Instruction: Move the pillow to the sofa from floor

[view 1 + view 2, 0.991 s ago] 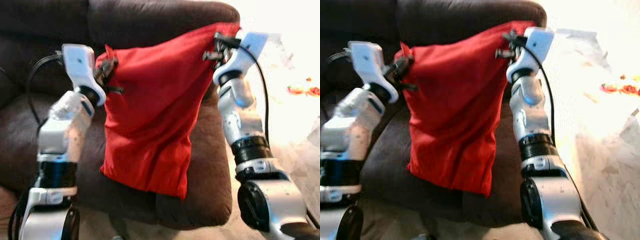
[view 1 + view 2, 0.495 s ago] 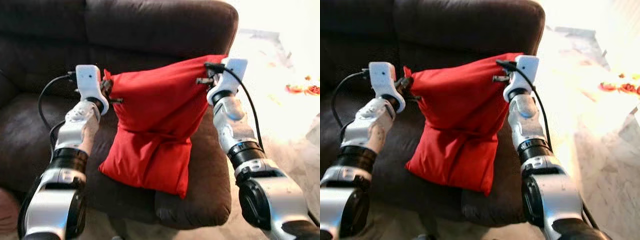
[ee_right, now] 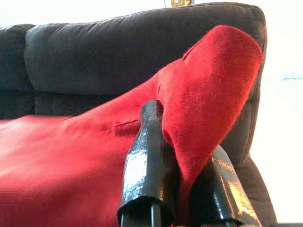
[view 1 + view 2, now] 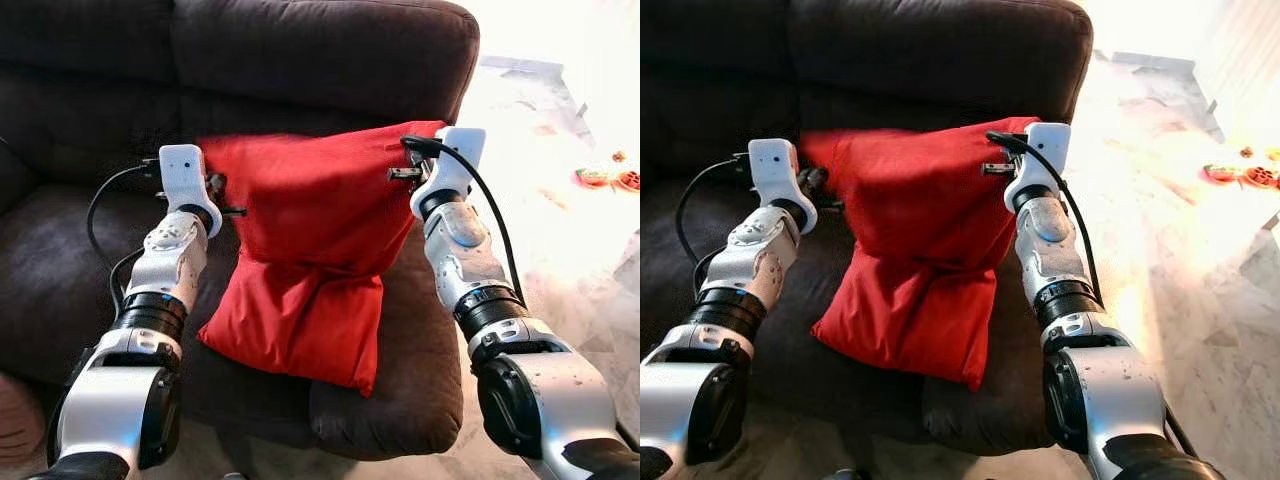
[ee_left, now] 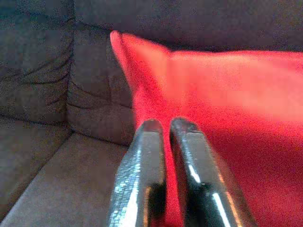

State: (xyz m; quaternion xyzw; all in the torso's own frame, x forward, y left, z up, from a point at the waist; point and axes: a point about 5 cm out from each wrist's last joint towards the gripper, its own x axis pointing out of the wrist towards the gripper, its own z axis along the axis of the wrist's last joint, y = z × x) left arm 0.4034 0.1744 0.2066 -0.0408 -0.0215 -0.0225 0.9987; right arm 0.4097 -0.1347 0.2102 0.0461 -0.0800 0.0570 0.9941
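**Red pillow resting on the sofa, both grippers at its top corners**

From the head views, the pillow (image 4: 310, 260) is lying folded on the dark sofa (image 4: 330, 60), its top leaning against the backrest and its lower half sagging over the seat. The left gripper (image 4: 222, 195) is sitting at the pillow's 10 o'clock corner, the right gripper (image 4: 405, 172) at its 2 o'clock corner.

In the left wrist view, the fingers (image 5: 142, 175) are pressing nearly together, with red cloth beyond them; I cannot tell whether they are pinching it.

In the right wrist view, the fingers (image 3: 147, 165) are clamping a fold of the pillow.
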